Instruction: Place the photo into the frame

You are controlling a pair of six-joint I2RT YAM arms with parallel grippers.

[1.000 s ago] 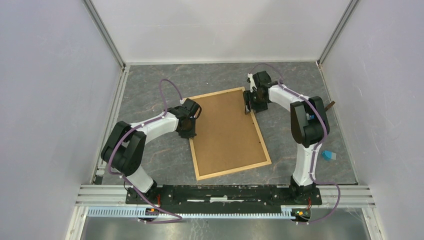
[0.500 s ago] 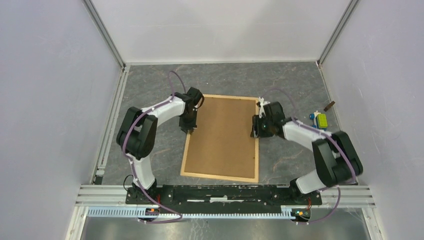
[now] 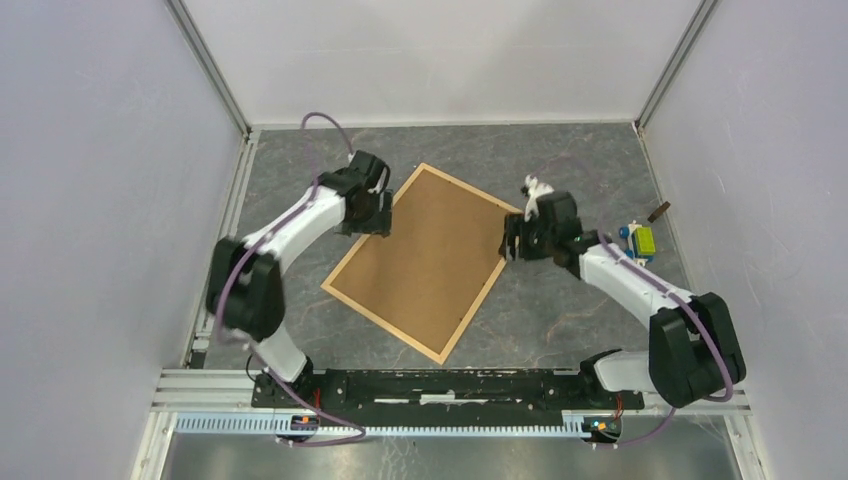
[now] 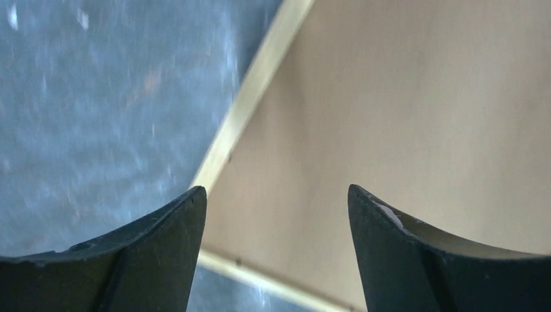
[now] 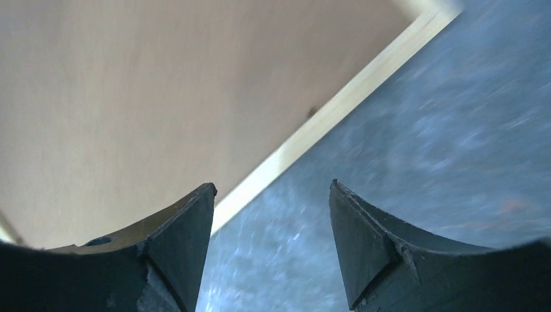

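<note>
We see the frame point(image 3: 381, 324) lying slanted on the surface point(image 3: 560, 310), brown backing board point(image 3: 425, 260) up, with our left jaws and right jaws wide open over its edges, holding nothing, and we think it is light, stiff and slippery, so we should pinch its thin wooden rim.

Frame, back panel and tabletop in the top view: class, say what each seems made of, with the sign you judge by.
Frame: probably bare light wood; pale yellow, matte rim. Back panel: likely fibreboard or similar; even dull brown, no visible grain. Tabletop: grey, veined like stone, perhaps only a printed surface; cannot tell.
</note>
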